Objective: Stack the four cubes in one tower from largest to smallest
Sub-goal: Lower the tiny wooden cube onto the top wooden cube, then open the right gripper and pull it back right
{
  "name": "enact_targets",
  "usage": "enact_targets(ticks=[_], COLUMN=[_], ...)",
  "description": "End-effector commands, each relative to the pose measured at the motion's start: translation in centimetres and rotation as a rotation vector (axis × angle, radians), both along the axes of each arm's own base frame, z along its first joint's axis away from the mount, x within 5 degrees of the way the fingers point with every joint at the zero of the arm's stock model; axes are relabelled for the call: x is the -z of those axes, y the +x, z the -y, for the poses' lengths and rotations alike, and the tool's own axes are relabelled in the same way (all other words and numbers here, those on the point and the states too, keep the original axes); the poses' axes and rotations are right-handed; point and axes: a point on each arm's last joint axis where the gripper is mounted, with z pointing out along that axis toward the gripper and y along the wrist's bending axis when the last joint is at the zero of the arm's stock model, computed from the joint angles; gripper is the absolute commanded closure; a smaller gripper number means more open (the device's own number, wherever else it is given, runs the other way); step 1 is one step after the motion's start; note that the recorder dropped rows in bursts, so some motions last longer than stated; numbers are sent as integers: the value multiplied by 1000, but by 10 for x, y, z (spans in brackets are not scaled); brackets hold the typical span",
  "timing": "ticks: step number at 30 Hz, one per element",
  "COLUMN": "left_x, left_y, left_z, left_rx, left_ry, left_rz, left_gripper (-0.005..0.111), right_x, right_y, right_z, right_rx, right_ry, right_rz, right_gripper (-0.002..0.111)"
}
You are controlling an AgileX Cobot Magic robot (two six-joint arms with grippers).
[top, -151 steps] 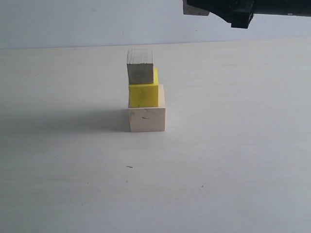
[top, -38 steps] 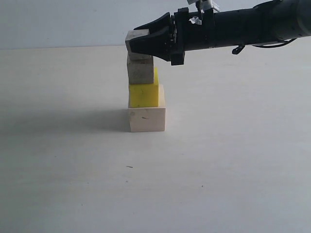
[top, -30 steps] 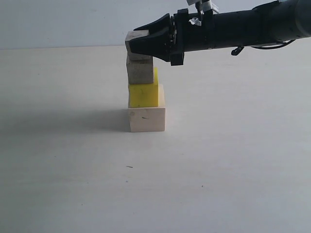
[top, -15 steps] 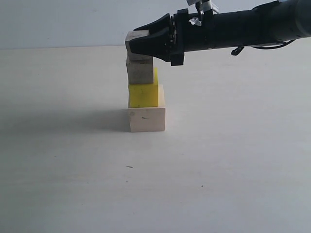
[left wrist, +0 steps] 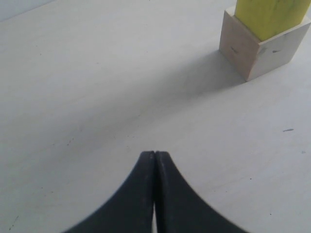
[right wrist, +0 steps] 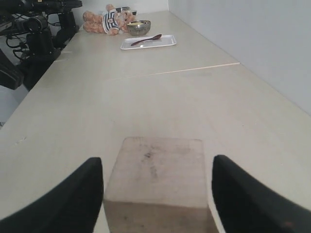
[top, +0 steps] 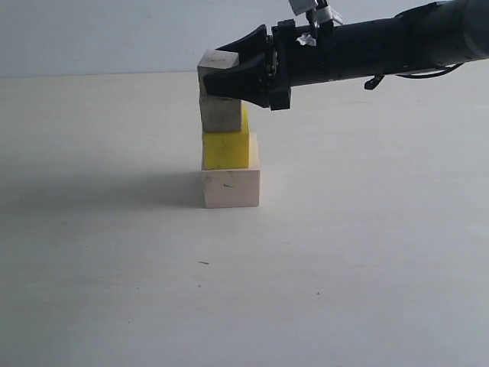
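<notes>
The tower stands mid-table: large pale wood cube [top: 231, 187], yellow cube [top: 226, 150], grainy wood cube [top: 221, 115], and the tiny pale wood cube [top: 216, 61] on top. My right gripper [top: 219, 81] reaches in from the right at the tiny cube's height. In the right wrist view its fingers [right wrist: 73, 194] stand open on either side of the tiny cube [right wrist: 155, 184], with a gap on each side. My left gripper [left wrist: 154, 154] is shut on nothing, well above the table, with the large cube [left wrist: 252, 48] and yellow cube [left wrist: 269, 14] ahead of it.
Far down the table in the right wrist view lie a teddy bear [right wrist: 104, 22], a metal bowl [right wrist: 138, 27] and a white tray [right wrist: 165, 42] with a spoon. Black robot arm gear [right wrist: 34, 43] stands beside the table. A wall [right wrist: 243, 39] runs along the other side.
My right gripper brought the tiny cube onto the grainy cube and has now opened its fingers off it. The tiny cube stays on top. The three lower cubes have not moved.
</notes>
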Motion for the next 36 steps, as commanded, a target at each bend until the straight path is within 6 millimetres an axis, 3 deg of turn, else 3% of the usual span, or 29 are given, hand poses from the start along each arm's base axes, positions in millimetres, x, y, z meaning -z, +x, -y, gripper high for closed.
enact_targets(ticks=[1,24,29,36], left_x=[-1,-1,-1,-1], left_y=[0,0,0,0], left_z=[1,1,1,1], left_rx=[11,11,11,11], left_ry=[-1,-1,-1,-1], left_rz=[18,18,18,18], left_gripper=[107,107,107,107], right_x=[-2,-4,-16,-11], right_y=[0,1,0,1], right_z=[0,3,6,8], right_rx=[-4,4,14,26], right_ry=[0,0,0,-56], right_rz=[7,9,41,29], right_gripper=[39,39,39,40])
